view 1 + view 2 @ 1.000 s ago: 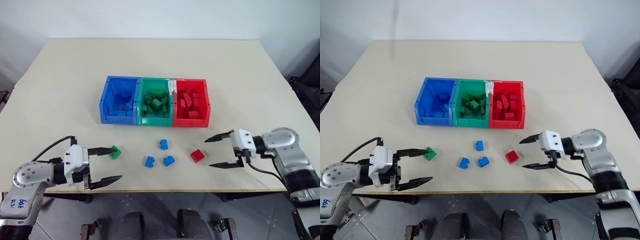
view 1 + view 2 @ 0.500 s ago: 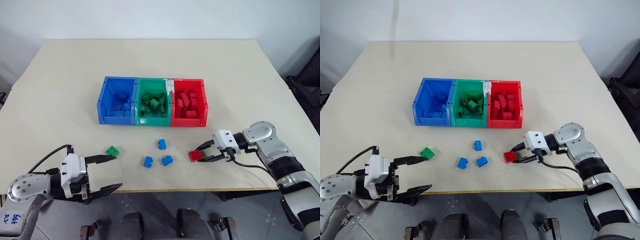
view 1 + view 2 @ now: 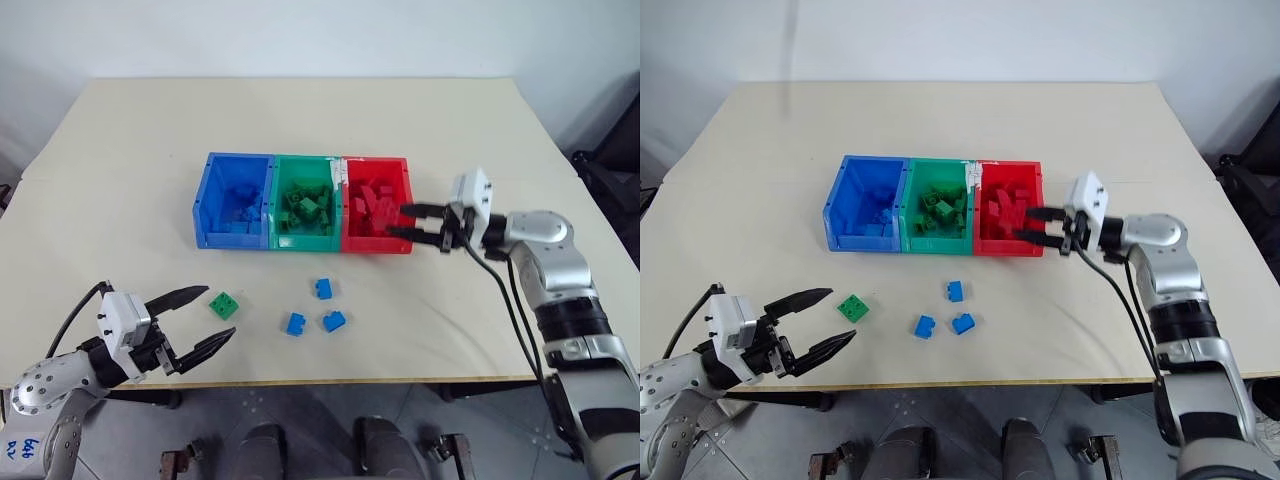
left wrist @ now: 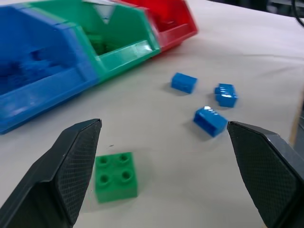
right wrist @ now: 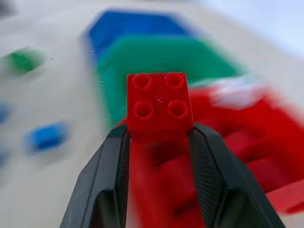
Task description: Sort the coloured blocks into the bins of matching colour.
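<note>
Your right arm reaches forward and to the left across the table, roughly level, so that the right gripper sits at the right wall of the red bin. It is clenched on the red block; in the right wrist view the block sits studs up between the two fingertips, with the red bin's contents behind it.

Your left arm lies low at the near left corner of the table, gripper pointing forward and to the right. The left gripper is spread wide and grasps nothing. The green block lies on the table just beside its far fingertip; in the left wrist view it sits beside one finger, studs up.

Three blue blocks lie loose on the table near the middle, on the near side of the bins, close together but apart.

The bins stand in a joined row: the blue bin on the left, the green bin in the middle, red on the right. Each holds a heap of blocks of its own colour.
</note>
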### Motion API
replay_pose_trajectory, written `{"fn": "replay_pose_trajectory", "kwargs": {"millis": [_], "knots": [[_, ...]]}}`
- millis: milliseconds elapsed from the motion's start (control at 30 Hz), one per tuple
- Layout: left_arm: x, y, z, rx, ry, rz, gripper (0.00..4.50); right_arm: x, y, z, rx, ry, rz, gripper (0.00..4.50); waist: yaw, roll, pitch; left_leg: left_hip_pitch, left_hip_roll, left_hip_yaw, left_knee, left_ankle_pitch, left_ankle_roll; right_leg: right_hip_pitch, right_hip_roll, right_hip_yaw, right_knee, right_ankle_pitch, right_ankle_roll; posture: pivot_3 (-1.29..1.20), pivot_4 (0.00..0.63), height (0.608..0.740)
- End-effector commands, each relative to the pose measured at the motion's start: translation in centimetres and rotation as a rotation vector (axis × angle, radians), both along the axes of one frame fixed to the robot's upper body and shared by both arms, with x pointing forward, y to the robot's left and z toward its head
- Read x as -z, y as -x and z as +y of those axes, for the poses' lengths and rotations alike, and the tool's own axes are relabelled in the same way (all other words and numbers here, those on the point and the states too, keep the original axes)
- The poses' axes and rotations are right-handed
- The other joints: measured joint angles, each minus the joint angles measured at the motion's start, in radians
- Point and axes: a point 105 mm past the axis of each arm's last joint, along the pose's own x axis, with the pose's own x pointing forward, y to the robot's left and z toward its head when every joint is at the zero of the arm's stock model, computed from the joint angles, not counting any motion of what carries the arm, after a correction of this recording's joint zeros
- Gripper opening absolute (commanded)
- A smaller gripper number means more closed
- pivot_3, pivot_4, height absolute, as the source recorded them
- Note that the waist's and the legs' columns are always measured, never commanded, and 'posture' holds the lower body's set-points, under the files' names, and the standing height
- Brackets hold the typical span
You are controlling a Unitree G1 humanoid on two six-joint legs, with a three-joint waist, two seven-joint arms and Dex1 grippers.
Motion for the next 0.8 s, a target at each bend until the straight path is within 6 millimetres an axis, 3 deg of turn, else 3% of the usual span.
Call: {"fn": "replay_pose_trajectory", "kwargs": {"millis": [33,167,233,333,467,633,800], "knots": [[-0.7,0.0,0.5,-0.032,0.004,-0.04,4.5,-0.9,-1.8,-0.3,0.1,0.002,-0.014,2.41,0.0,0.0,0.0,0.0,0.0,0.0,0.0,0.0,0.0,0.0,0.0,0.0,0.0,0.0,0.0,0.0,0.15,0.74],[-0.9,0.0,0.9,-0.046,-0.004,-0.045,4.5,-1.2,-2.6,0.2,0.112,0.006,-0.043,3.73,0.003,0.0,0.0,-0.001,0.0,0.0,-0.001,0.0,0.0,0.0,0.0,0.0,0.001,0.0,0.0,0.0,0.15,0.74],[-0.8,0.4,1.4,-0.057,0.004,-0.037,4.5,-1.5,-1.7,0.0,0.067,0.004,-0.064,4.4,0.003,0.0,0.0,-0.002,-0.001,0.0,-0.001,-0.001,0.001,-0.001,-0.001,-0.001,0.001,0.0,0.0,0.0,0.15,0.74],[-0.8,0.7,2.1,-0.066,0.015,-0.019,4.5,-1.7,0.8,-0.9,-0.046,-0.03,-0.073,4.46,0.006,0.0,0.0,-0.003,-0.001,0.0,-0.002,-0.002,0.002,-0.002,-0.001,-0.002,0.001,0.0,0.0,0.0,0.15,0.74],[0.0,0.8,2.8,-0.026,-0.065,0.01,4.5,1.3,5.3,-3.6,-0.123,0.049,-0.027,4.46,0.014,0.0,0.0,-0.004,-0.001,0.0,-0.002,-0.005,0.003,0.0,-0.001,-0.004,-0.001,0.0,0.0,0.0,0.15,0.74],[0.8,0.0,2.3,0.061,-0.132,0.029,4.5,4.0,8.6,-6.8,-0.092,0.137,0.004,4.46,0.007,0.0,0.0,-0.003,-0.002,0.004,0.0,-0.006,0.005,0.001,-0.001,-0.004,-0.003,0.0,0.001,0.0,0.15,0.74],[1.0,-0.9,0.5,0.158,-0.154,0.011,4.5,5.5,10.1,-9.0,-0.035,0.179,0.025,4.46,0.004,0.0,0.0,0.001,0.0,0.007,0.001,-0.006,0.005,0.001,-0.001,-0.003,-0.003,0.0,0.001,0.0,0.15,0.74]]}}
